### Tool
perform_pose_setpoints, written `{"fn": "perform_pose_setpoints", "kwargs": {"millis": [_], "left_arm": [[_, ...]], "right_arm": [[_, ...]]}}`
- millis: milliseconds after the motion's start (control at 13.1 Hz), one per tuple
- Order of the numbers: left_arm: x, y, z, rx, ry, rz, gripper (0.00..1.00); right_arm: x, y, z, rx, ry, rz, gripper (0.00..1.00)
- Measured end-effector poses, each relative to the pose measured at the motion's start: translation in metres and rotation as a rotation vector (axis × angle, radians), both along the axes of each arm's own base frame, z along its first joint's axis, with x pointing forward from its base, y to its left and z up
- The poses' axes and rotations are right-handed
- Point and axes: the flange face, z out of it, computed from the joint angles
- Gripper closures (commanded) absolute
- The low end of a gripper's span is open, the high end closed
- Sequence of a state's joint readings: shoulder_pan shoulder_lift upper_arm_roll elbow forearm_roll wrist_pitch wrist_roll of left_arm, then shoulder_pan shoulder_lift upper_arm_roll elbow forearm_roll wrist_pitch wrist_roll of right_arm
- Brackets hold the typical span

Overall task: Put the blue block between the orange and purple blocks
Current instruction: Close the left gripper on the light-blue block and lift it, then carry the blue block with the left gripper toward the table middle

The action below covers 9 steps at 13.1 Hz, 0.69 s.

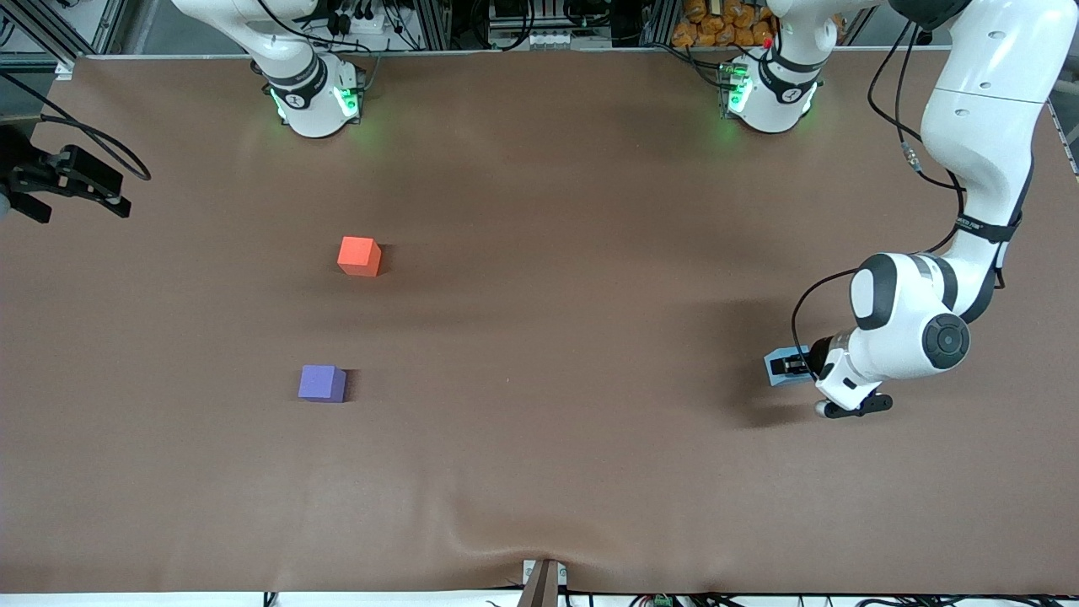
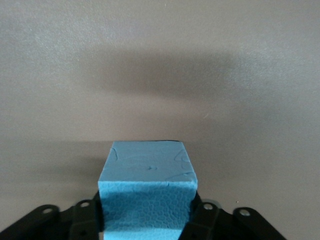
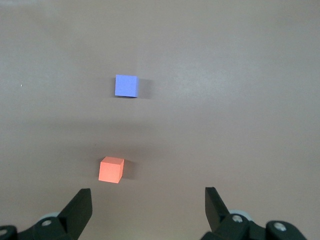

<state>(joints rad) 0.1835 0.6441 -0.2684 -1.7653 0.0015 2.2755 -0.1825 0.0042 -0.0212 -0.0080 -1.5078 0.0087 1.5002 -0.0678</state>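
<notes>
The blue block (image 1: 775, 369) is a light sky-blue cube at the left arm's end of the table. My left gripper (image 1: 791, 366) is shut on it, low at the table. In the left wrist view the blue block (image 2: 147, 170) fills the gap between the black fingers (image 2: 205, 220). The orange block (image 1: 359, 255) and the purple block (image 1: 322, 383) sit apart toward the right arm's end, the purple one nearer the front camera. My right gripper (image 3: 148, 200) is open and empty, high over the table, looking down on the orange block (image 3: 111, 170) and the purple block (image 3: 125, 85). It is at the left edge of the front view.
The brown table cover (image 1: 548, 337) lies bare between the blue block and the other two cubes. My right gripper, with a cable (image 1: 67, 181), juts in at the table edge on the right arm's end.
</notes>
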Motion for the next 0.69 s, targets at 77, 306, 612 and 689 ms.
{"fn": "perform_pose_setpoints", "kwargs": {"millis": [77,306,612,689], "left_arm": [[0.0,-0.004,0.001,-0.002,-0.002,-0.006,1.0],[0.001,-0.046,0.009,-0.001,-0.006,0.0,1.0],[-0.005,-0.126,0.037,0.011,-0.015,0.07,1.0],[-0.007,-0.15,0.047,0.017,-0.01,0.098,1.0]], "right_arm": [[0.0,0.0,0.0,0.0,0.0,0.0,0.0],[0.0,0.0,0.0,0.0,0.0,0.0,0.0],[0.0,-0.001,0.0,0.0,0.0,-0.002,0.0],[0.0,-0.001,0.0,0.0,0.0,-0.002,0.0]]}}
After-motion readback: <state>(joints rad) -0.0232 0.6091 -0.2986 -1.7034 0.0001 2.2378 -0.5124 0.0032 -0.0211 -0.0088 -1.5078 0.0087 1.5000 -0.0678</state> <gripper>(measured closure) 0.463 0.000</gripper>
